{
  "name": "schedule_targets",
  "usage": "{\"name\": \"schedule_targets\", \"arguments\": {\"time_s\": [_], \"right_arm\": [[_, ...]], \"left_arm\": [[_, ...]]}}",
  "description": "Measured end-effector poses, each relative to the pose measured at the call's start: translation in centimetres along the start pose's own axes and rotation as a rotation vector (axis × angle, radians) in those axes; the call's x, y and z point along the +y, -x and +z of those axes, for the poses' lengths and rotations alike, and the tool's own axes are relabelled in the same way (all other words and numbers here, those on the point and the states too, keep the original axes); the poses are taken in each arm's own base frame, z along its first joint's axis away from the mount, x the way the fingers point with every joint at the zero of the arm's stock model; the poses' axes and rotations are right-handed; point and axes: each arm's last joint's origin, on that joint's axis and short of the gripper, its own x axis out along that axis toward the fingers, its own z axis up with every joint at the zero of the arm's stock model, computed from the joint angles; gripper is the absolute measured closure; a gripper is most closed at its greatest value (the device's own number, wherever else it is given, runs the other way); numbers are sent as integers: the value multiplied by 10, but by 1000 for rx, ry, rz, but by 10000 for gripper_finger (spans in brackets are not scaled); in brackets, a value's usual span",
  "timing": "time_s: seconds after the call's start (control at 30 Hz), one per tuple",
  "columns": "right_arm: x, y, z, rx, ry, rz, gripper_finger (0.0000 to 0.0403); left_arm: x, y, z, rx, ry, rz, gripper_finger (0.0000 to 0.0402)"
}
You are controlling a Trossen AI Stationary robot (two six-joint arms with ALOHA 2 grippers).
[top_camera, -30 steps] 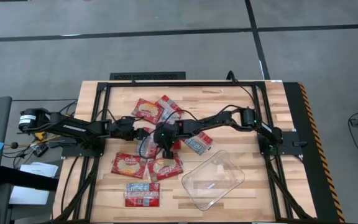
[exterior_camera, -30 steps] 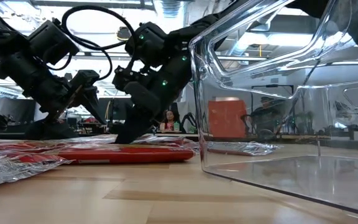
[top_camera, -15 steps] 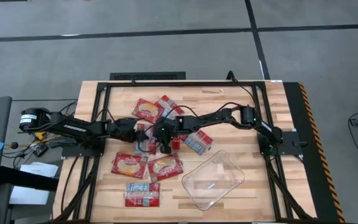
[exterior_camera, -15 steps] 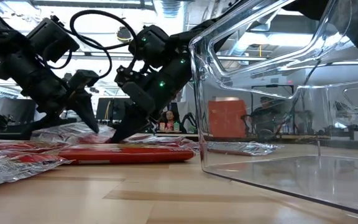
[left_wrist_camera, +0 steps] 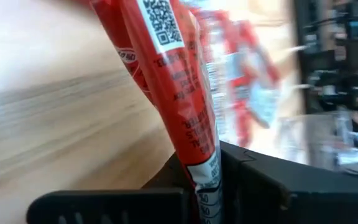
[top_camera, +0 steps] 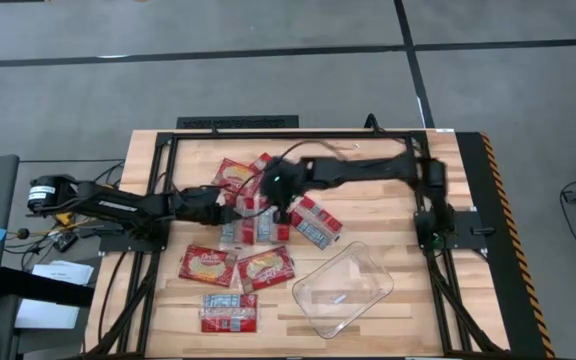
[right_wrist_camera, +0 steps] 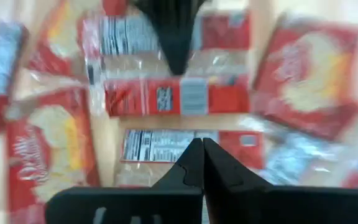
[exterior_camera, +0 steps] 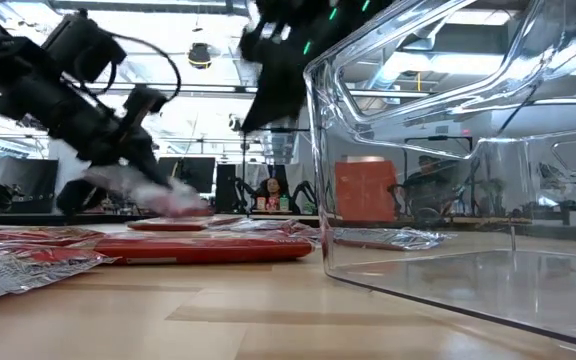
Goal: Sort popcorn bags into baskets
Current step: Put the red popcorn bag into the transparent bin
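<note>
Here, left gripper (left_wrist_camera: pixel 201 180) pinching popcorn bag (left_wrist_camera: pixel 173 74)

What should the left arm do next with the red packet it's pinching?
Probably lift it and carry it toward the clear tub. The left gripper is shut on a popcorn bag, the tub holds no bags yet, and the right gripper is shut, empty, raised above the pile.
</note>
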Motion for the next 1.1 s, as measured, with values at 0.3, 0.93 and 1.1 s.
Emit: {"name": "schedule_targets", "arguments": {"time_s": [0.3, 0.93, 1.1], "right_arm": [[11, 145, 20, -192, -57, -133, 372], [56, 301, 4, -600, -245, 5, 377], [67, 317, -3, -629, -337, 87, 389]], "left_arm": [[-61, 17, 18, -51, -132, -205, 395], [-218, 34, 3, -120, -548, -215, 395], [-235, 18, -15, -72, -662, -225, 395]]}}
